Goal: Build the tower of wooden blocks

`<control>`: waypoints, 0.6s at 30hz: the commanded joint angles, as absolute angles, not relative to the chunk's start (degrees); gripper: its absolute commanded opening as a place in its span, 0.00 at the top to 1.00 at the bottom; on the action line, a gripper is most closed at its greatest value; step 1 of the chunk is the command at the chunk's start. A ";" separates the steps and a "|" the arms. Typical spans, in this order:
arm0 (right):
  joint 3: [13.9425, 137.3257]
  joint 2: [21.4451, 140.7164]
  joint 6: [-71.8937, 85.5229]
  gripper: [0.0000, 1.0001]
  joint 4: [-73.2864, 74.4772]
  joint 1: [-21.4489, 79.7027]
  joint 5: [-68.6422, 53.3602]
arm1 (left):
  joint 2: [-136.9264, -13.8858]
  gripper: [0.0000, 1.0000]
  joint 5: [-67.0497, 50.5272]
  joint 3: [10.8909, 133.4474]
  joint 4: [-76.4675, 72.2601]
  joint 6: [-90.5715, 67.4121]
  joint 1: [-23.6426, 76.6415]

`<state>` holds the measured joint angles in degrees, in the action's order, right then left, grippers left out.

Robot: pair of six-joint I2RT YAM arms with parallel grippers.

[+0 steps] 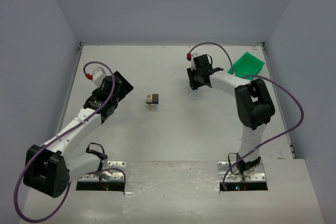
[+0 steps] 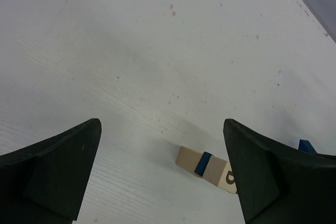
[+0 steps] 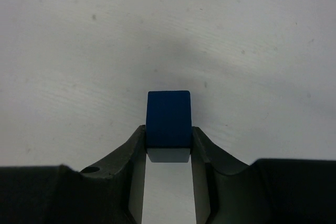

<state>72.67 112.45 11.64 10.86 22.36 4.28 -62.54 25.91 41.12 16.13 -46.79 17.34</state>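
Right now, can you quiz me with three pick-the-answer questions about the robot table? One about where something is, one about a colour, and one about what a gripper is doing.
1. Where is the green bin?
A. In the far right corner.
B. Between the arm bases.
C. Right in the middle.

2. What colour is the block in the right gripper?
A. Red.
B. Dark blue.
C. Yellow.

3. How is the left gripper?
A. Shut on a block.
B. Holding the bin.
C. Wide open, holding nothing.

Answers:
1 A: the top view shows it by the far right wall.
2 B: the right wrist view shows a blue block pinched between the fingers.
3 C: the left wrist view shows its fingers far apart, gripping nothing.
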 commanded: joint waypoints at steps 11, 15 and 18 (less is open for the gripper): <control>82.53 102.56 -27.38 0.76 16.23 36.79 -26.11 | -59.98 0.00 25.76 40.32 13.11 -45.44 17.49; 88.74 104.54 -29.46 0.76 21.96 39.06 -28.02 | -58.94 0.00 27.12 40.18 13.69 -46.13 17.49; 91.49 106.40 -30.20 0.76 25.36 41.48 -26.31 | -58.68 0.00 27.98 40.66 14.68 -46.73 17.46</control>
<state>86.90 104.47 -26.32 20.35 39.00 -24.27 -60.15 26.28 40.23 15.32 -46.40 17.34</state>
